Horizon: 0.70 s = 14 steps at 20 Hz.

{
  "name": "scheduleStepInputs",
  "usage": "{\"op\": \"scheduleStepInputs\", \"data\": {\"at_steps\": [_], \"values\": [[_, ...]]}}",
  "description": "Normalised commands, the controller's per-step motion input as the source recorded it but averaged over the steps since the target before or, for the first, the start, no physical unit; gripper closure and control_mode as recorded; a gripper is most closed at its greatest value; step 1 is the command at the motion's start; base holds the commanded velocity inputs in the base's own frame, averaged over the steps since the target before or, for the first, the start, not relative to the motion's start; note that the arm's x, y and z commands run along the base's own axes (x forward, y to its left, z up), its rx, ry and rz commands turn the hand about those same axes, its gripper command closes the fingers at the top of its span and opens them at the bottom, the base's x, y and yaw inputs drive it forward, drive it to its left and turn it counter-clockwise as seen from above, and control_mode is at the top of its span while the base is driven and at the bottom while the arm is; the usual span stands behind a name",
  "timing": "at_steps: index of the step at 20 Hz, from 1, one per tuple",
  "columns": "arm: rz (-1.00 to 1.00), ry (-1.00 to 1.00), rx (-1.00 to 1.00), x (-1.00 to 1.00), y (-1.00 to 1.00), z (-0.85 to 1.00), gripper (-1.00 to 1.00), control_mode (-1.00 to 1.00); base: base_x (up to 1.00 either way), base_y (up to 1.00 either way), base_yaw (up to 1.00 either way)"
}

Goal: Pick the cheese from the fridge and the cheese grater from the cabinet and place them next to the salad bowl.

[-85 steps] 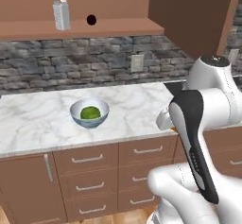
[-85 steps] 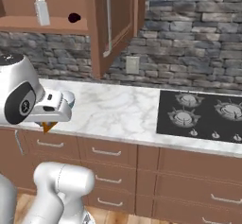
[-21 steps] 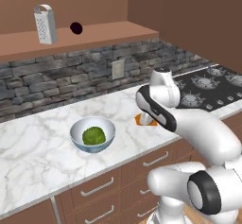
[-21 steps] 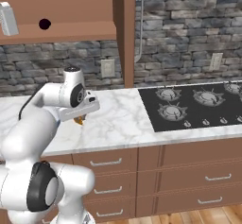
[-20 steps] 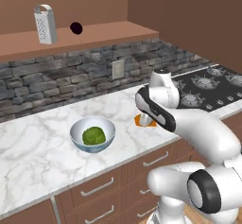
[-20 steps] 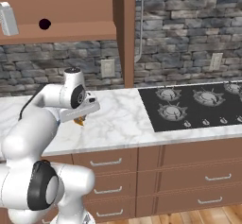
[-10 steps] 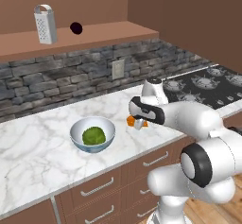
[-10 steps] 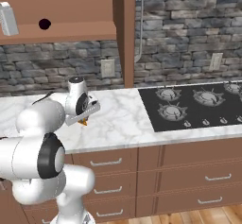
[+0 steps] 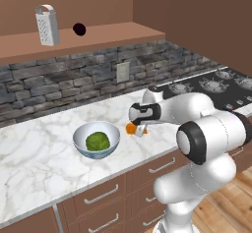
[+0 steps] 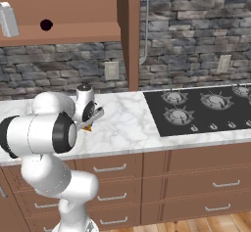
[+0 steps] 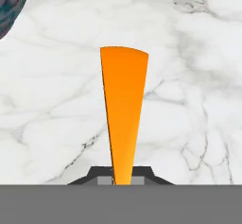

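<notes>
- holding the cheese [image 11: 124,114], the gripper [image 9: 139,129] has its jaws clamped together on the narrow end of the orange wedge; in the hand view the wedge rises from between the dark finger tips and widens toward its rounded far end, over bare marble.
- in the left base view the cheese [image 9: 130,128] shows as a small orange spot at the gripper, low over the counter [image 9: 44,153] and just beside the salad bowl [image 9: 96,139], on the bowl's stove side; whether it touches the marble cannot be told.
- in the right base view a sliver of orange [image 10: 88,128] peeks out under the gripper [image 10: 92,121] beside the white arm.
- the salad bowl is pale blue-grey with a green leafy ball inside; a dark curved edge of it shows in the upper left corner of the hand view [image 11: 12,5].
- the cheese grater [image 9: 46,24] stands upright on the cabinet ledge [image 9: 98,34], well above the counter, with a small dark ball [image 9: 79,29] near it.
- no brand, label or writing can be read on anything.
- the arm [image 9: 197,110] reaches out roughly level over the counter from the robot's side, with the hand bent down toward the marble.
- a black cooktop [image 10: 206,106] lies in the counter well apart from the bowl, a stone backsplash [image 10: 196,55] behind, brown drawers [image 10: 196,187] below.
</notes>
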Motion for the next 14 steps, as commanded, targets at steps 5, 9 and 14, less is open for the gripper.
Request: {"op": "scheduleStepInputs", "data": {"at_steps": [5, 9, 14], "values": [[0.05, 0.0, 0.02, 0.12, 0.0, -0.57, 1.0, -1.0, 0.0, 0.0, 0.0], [0.05, 0.0, 0.05, 0.12, 0.0, -0.3, 1.0, -1.0, 0.0, 0.0, 0.0], [0.06, 0.0, 0.05, 0.16, 0.01, -0.24, 1.0, -1.0, 0.0, 0.0, 0.0]]}}
